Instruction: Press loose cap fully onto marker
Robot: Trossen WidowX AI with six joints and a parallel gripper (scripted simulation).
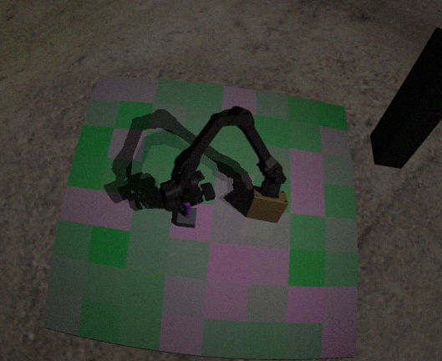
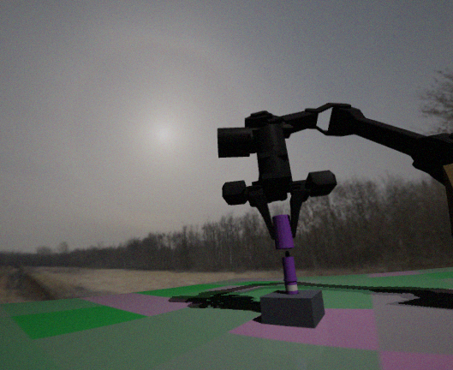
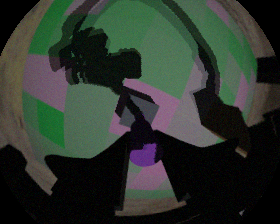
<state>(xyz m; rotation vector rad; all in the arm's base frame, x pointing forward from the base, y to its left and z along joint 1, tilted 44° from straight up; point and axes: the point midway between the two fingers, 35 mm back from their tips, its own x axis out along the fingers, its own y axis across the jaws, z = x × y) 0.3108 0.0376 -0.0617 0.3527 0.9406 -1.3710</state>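
Note:
The purple cap [image 1: 187, 208] [image 2: 283, 229] [image 3: 145, 157] is between the fingers of my gripper [image 2: 284, 235], which is shut on it. The purple marker [image 2: 289, 271] stands upright in the grey holder block [image 1: 185, 220] [image 2: 289, 310] [image 3: 146, 108]. In the exterior view the cap is just above the marker's dark tip [image 2: 287, 253], with a small gap between them, and its centre looks slightly left of the tip. In the wrist view the fingers and the cap hide most of the marker. In the top view the marker cannot be told apart from the cap.
The arm's wooden base block [image 1: 266, 205] stands on the checkered table top [image 1: 247, 263], to the right of the holder in the top view. A tall black post [image 1: 414, 104] is beyond the table's right edge. The arm's dark shadow falls behind the holder.

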